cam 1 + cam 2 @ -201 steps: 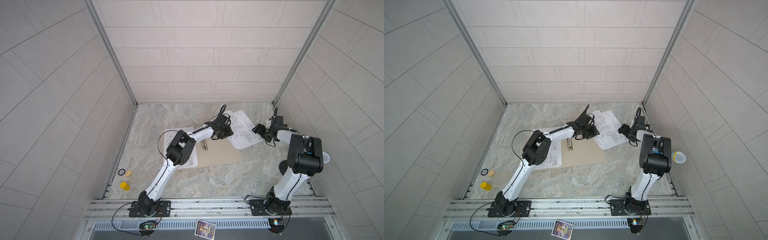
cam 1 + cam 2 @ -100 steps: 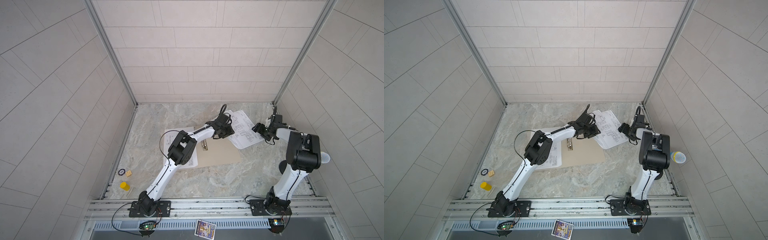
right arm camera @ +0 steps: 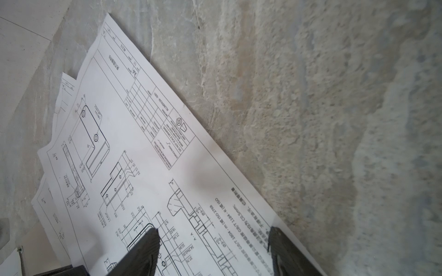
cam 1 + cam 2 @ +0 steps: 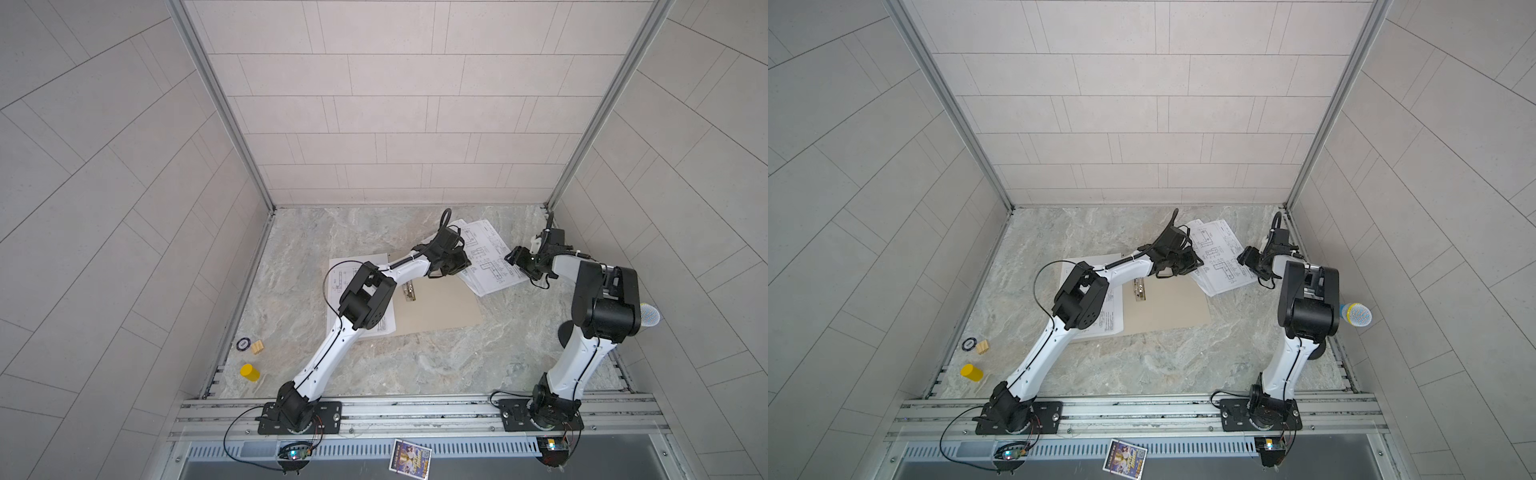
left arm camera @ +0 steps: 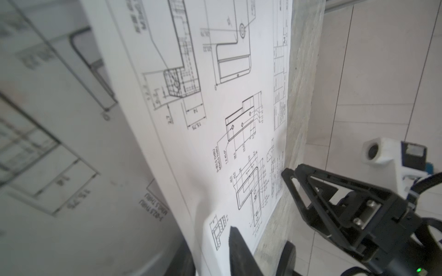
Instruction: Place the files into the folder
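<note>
Two robot arms bracket a fanned stack of engineering drawings, the files [image 4: 492, 259], lying on the marble table [image 4: 415, 365] at about one o'clock from the open tan folder [image 4: 440, 307] and just overlapping its far corner in both top views. A single sheet [image 4: 337, 276] lies on the folder's nine o'clock half, beside the metal clip [image 4: 409, 291] at the spine. The left gripper [image 4: 464, 262] is at the stack's nine o'clock edge, its jaws drawn near each other around the paper. One sheet rises blurred and close before its wrist camera, but whether the jaws have actually bitten cannot be told. The right gripper [image 3: 212, 239] sits low at the three o'clock edge with its fingers [image 3: 146, 248] well apart and nothing between them, one over the print and one at the paper's border. The sheets look feather-light, thin and limp, and they are probably slick on one another, since they are already splayed out of square. A pinch is likely to lift only the top leaf and let the others slide. The safest hold is probably a shallow grip on the margin at opposite edges, which would keep the paper from sagging or creasing, followed by a flat slide toward seven o'clock onto the folder.
</note>
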`<state>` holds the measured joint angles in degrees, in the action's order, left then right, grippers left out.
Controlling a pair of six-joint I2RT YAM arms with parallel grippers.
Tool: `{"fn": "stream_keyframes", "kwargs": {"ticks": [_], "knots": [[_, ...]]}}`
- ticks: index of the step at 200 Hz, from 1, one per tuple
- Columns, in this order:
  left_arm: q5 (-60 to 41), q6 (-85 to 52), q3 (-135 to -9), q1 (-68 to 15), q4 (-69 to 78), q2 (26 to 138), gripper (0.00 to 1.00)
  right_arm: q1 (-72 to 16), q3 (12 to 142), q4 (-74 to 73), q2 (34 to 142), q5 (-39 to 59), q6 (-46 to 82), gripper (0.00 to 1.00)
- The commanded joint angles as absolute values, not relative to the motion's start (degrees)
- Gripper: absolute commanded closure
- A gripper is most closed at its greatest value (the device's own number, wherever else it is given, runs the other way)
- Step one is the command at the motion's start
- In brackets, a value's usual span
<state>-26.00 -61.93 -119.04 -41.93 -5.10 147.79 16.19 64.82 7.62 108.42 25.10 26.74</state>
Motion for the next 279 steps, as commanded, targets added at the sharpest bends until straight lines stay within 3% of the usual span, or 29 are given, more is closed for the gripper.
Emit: {"fn": "stream_keyframes", "kwargs": {"ticks": [1, 26, 52, 149, 233, 279], "knots": [[-26.8, -63.4, -117.3, -42.2, -0.2, 146.7, 0.86, 16.3, 64.1, 12.1, 108.4, 25.4, 26.4, 0.27], [-26.7, -62.5, -116.6, -42.1, 0.7, 144.7, 0.96, 16.2, 63.3, 11.9, 106.1, 26.4, 26.8, 0.27], [-27.5, -62.3, -115.4, -41.7, 1.8, 142.7, 1.0, 16.3, 61.8, 11.3, 103.0, 27.3, 27.6, 0.26], [-29.2, -56.9, -93.3, -38.2, 4.4, 124.8, 1.0, 15.6, 59.2, 12.7, 95.7, 28.1, 27.9, 0.22], [-29.1, -46.1, -76.6, -32.3, -4.5, 113.2, 1.0, 14.9, 67.8, 16.5, 104.8, 23.6, 23.3, 0.21], [-28.3, -41.8, -75.7, -30.5, -10.9, 111.3, 1.0, 15.0, 72.6, 20.5, 109.7, 21.9, 23.1, 0.18]]}}
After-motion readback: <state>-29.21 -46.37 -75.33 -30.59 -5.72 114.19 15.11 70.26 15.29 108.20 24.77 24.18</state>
